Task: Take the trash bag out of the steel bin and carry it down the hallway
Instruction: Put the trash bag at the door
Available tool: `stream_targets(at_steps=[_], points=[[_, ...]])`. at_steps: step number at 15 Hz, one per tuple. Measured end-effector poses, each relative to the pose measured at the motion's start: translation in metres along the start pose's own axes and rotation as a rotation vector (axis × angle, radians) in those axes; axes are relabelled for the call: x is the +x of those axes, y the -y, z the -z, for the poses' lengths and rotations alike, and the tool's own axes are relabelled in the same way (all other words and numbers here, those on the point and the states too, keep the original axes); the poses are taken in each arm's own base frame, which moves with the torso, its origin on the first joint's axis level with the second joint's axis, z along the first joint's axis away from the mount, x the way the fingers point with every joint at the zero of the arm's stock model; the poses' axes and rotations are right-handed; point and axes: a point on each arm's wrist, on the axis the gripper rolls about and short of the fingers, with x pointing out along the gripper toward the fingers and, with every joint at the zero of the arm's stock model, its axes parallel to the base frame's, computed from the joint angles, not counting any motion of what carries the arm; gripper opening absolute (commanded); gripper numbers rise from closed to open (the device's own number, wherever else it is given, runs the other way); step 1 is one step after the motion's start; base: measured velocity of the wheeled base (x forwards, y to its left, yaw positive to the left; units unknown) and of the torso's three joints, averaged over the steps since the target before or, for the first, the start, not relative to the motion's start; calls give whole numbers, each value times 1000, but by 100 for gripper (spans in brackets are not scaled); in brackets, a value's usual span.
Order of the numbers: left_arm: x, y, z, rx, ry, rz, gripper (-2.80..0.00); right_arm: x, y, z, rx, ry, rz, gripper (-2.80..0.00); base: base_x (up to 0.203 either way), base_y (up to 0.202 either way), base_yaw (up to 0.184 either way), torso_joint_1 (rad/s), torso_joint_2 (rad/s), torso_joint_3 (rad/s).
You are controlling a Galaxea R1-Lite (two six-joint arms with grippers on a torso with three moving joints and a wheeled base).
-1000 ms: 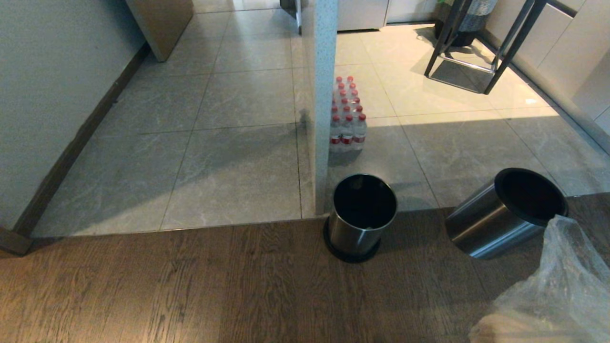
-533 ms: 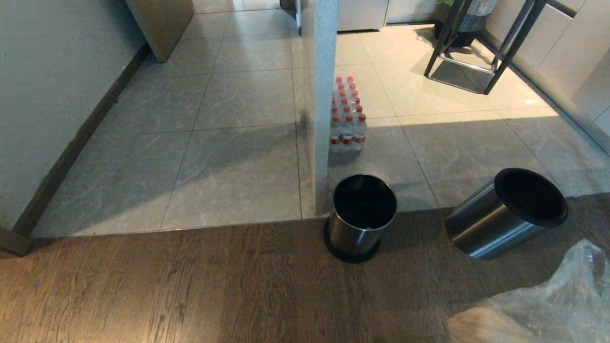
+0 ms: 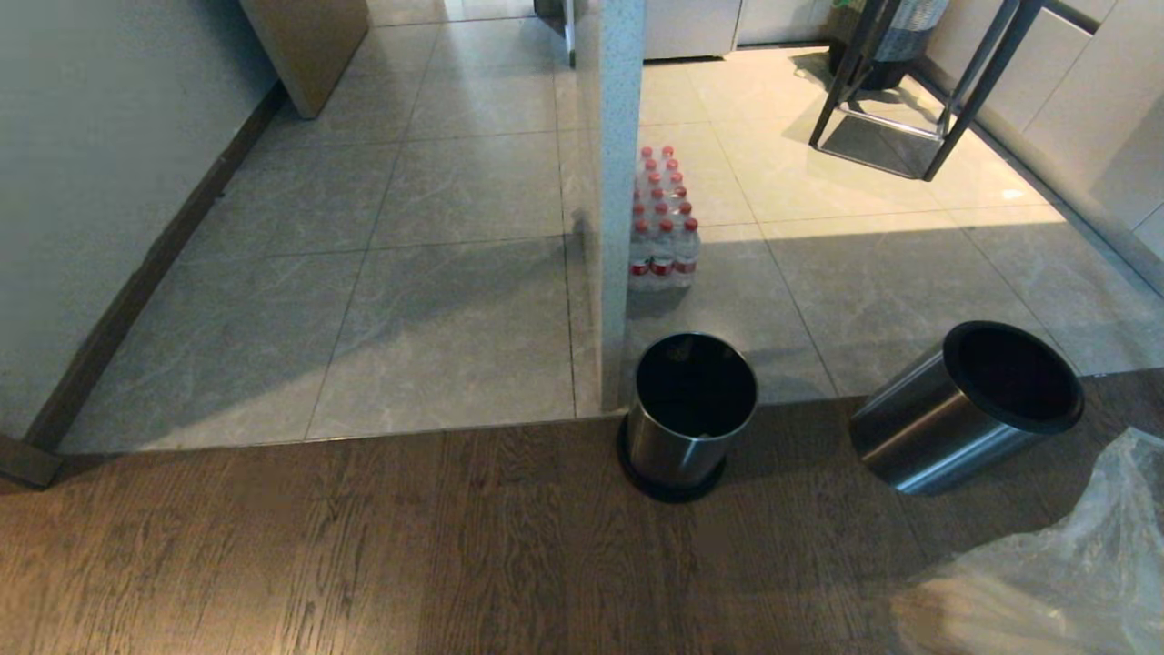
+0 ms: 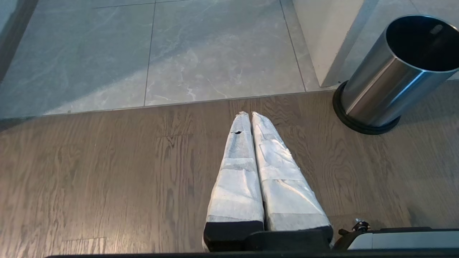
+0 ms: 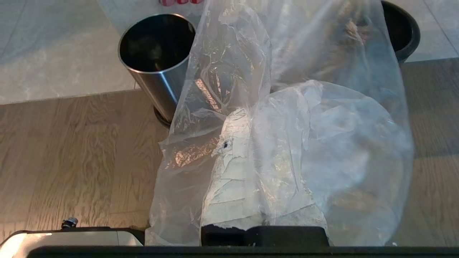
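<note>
Already lifted the trash bag (image 5: 287,143) clear of the steel bin (image 3: 964,409), clamped in the right end effector (image 5: 251,143); hallway carry not begun.

Likely a home, wood-plank floor (image 3: 364,546) meeting grey marble tiles (image 3: 436,309), bottled-water pack (image 3: 662,227), white cabinets (image 3: 691,25)

The trash bag (image 3: 1046,582) is thin, clear, crinkled plastic, out of the bin and bunched at the near right over the wood floor. Two steel bins are visible: one (image 3: 687,414) stands upright at the edge of the grey tiles, the other (image 3: 964,409) is upright further right. The tiled hallway (image 3: 409,227) stretches away at the far left.
</note>
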Motion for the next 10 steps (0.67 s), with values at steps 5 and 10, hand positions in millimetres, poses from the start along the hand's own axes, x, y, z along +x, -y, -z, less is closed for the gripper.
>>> stream_targets(at_steps=[5, 10], points=[[0, 0, 0, 0, 0, 0, -280, 0, 0, 0, 0, 3, 0, -280, 0, 0, 0, 0, 0, 0], [0, 0, 0, 10, -1, 0, -280, 0, 0, 0, 1, 3, 0, -280, 0, 0, 0, 0, 0, 0]])
